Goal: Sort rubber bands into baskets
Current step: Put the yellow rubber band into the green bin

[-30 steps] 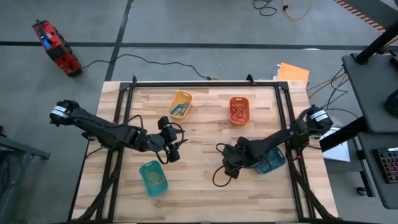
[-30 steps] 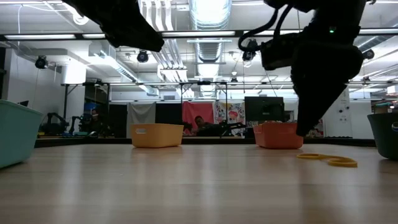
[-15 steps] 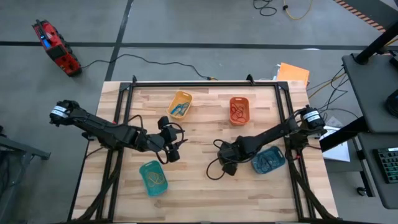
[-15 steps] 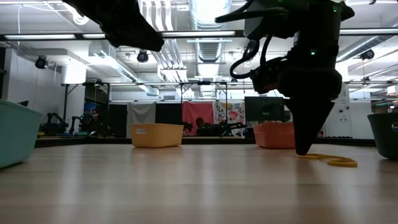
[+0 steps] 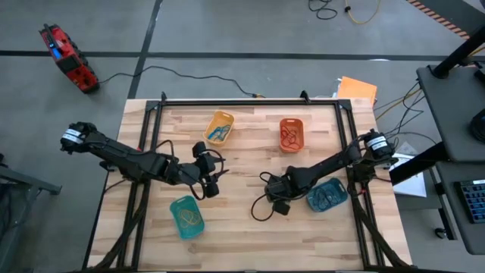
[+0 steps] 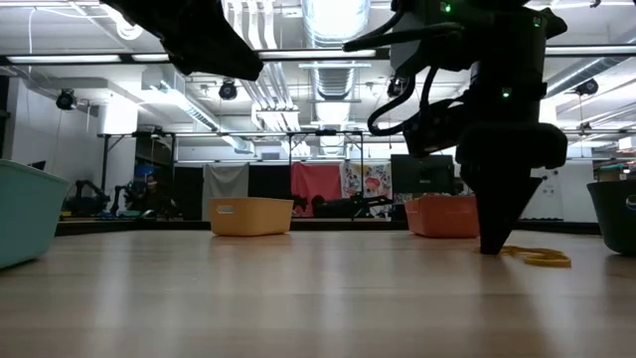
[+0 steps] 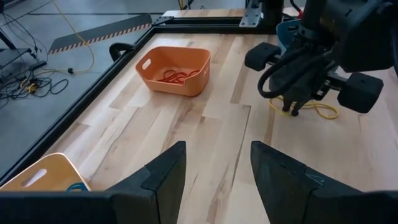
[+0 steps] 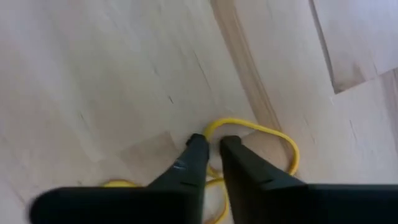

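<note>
Fingertips down on the wood: the right end effector [image 8: 211,144] stood tip-first on the counter [image 5: 242,227] at about four o'clock from its middle, its two prongs nearly closed and pinching one strand of a yellow rubber band [image 8: 273,140] that lay flat there. That low, steep approach made sense, since so thin a loop gives nothing to grab unless the tips scrape right at the surface. The yellow basket [image 5: 220,127] waited at eleven o'clock, well apart, the teal one at the lower left being the likely home for this band. The orange basket [image 5: 291,133] sat at one o'clock with red bands inside. The left end effector [image 5: 211,182] hovered near nine o'clock, prongs spread and empty, clear of the working arm.
</note>
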`<move>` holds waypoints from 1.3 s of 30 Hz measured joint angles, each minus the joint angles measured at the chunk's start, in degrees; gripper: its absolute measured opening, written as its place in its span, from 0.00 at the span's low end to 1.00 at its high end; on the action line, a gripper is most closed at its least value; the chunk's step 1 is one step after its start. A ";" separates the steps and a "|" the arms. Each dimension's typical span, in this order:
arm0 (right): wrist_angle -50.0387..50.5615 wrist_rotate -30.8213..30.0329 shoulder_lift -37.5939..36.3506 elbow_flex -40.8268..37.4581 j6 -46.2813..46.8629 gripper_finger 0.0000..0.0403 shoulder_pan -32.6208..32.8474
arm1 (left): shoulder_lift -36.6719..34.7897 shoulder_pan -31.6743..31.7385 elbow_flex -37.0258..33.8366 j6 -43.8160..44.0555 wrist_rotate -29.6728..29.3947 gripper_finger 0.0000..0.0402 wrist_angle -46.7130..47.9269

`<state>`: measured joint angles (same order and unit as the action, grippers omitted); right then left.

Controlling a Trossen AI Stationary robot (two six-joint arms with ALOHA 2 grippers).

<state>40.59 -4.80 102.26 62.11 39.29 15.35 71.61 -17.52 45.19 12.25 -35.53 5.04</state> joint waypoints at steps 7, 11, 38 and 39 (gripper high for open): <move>-1.53 -1.89 -2.35 -0.47 -1.92 0.02 0.60 | 0.00 0.00 0.00 -0.26 0.01 0.41 0.00; -3.09 -5.29 -6.39 -0.44 -3.01 0.02 1.27 | 0.53 0.00 0.00 -1.34 0.02 0.41 -0.27; -45.82 -5.28 -15.04 -4.44 -32.19 0.02 2.93 | 13.17 0.00 -0.02 -10.65 23.63 0.41 -19.03; -46.31 -5.26 -15.07 -4.44 -32.94 0.02 2.89 | 13.45 -0.04 -0.02 -10.71 24.81 0.41 -19.13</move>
<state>-5.72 -10.07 87.19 57.67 6.34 18.24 85.06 -17.56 45.17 1.54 -10.72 -14.09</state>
